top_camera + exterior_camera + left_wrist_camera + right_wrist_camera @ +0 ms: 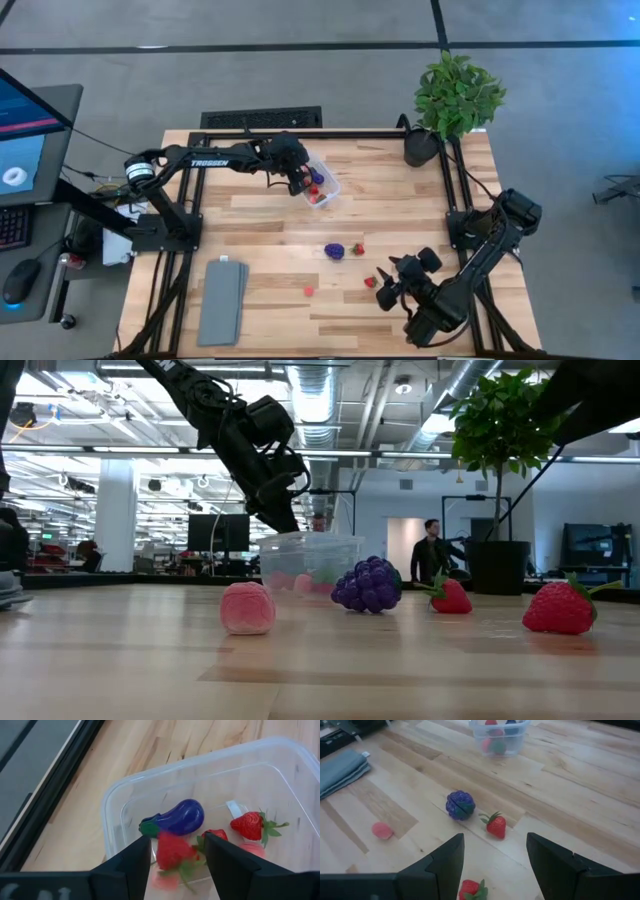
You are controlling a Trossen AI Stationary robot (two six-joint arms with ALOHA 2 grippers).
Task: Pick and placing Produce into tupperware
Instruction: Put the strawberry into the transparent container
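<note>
Two pincers are in play, and the one at work is the left pincer (175, 857), poised over the clear tupperware (326, 190) at the far middle of the surface (400, 200). Its fingers (127, 865) stand spread, and a red strawberry (174, 851) shows in the gap between them, inside the tub; whether it is loose or brushing a finger I cannot tell. Just beyond it lies the purple eggplant (179, 818), its long axis slanting across the tub floor with the green cap pointing toward the tub's corner. Another strawberry (249, 825) lies well to the side with its leaves pointing away from the eggplant, and a third red piece shows partly behind the other finger.

The right pincer (495, 865) hovers high at the near right of the surface, fingers wide apart and holding nothing. The nearest loose strawberry (471, 888) lies almost directly under it, between the fingers' line, so this arm is clearly the closer one for what remains. Farther out lie a strawberry (496, 826) with its leafy top pointing left toward the grape cluster (460, 805) just beside it, and a small pink piece (382, 830) off to the left. In my judgement the coming move is a slight drawing back from the strawberry underneath.
</note>
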